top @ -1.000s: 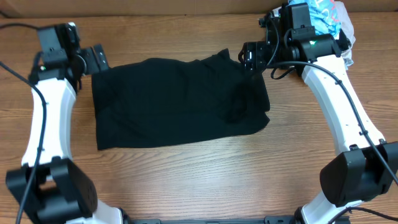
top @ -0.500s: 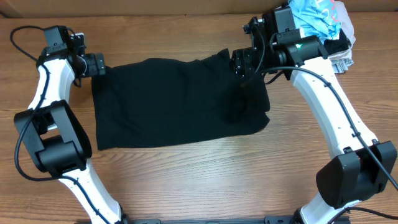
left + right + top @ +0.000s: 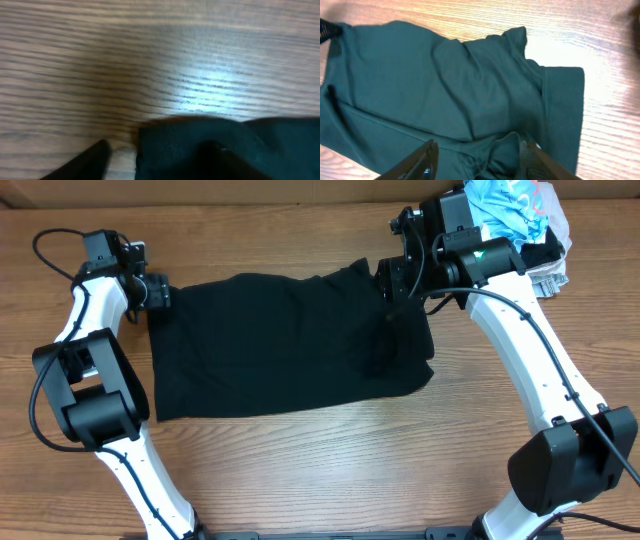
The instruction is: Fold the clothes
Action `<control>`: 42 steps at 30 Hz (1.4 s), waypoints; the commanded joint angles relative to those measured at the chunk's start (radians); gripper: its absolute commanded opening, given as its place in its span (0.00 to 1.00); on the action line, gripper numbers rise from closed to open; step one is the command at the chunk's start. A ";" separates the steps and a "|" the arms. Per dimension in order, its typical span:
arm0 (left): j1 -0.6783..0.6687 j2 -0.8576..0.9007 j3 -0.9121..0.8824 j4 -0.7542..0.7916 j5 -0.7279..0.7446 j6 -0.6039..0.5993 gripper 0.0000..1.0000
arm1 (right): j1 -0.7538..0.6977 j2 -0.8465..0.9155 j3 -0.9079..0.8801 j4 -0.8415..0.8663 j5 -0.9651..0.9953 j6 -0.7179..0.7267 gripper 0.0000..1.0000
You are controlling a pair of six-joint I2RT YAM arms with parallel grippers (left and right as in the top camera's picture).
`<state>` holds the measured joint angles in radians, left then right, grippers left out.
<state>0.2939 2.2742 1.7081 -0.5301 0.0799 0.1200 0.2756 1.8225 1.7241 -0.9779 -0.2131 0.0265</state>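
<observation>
A dark garment (image 3: 280, 345) lies spread across the wooden table; it looks black from overhead and dark teal in the right wrist view (image 3: 445, 85). Its right side is wrinkled and folded over. My left gripper (image 3: 160, 292) is at the garment's far left corner. In the left wrist view it (image 3: 155, 162) is open: one finger is over bare wood, the other over the cloth (image 3: 240, 145), and the cloth's edge lies between them. My right gripper (image 3: 392, 280) is at the far right corner. It (image 3: 480, 160) is open, with the cloth well below its fingers.
A pile of other clothes (image 3: 525, 215), light blue and white, sits at the far right corner of the table (image 3: 300, 470) behind the right arm. Cables trail from both arms. A cardboard wall runs along the back edge.
The left arm lowered its gripper to the garment's far left corner. The right gripper shifted slightly left over the far right corner. The garment has barely moved.
</observation>
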 commanded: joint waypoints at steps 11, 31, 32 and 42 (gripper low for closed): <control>-0.020 0.028 0.020 -0.028 0.015 -0.043 0.09 | 0.005 -0.007 0.016 0.071 0.080 0.000 0.41; -0.063 -0.028 0.023 -0.373 0.023 -0.151 0.04 | 0.004 0.376 0.016 0.543 0.097 0.141 0.88; -0.066 -0.028 0.023 -0.374 0.023 -0.151 0.04 | 0.004 0.392 0.016 0.561 0.086 0.164 0.88; -0.111 -0.028 0.023 -0.366 0.021 -0.180 0.04 | 0.005 0.529 0.016 0.765 0.082 0.454 0.71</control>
<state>0.2020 2.2593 1.7351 -0.8982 0.0933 -0.0330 0.2756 2.3276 1.7279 -0.2436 -0.1318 0.3767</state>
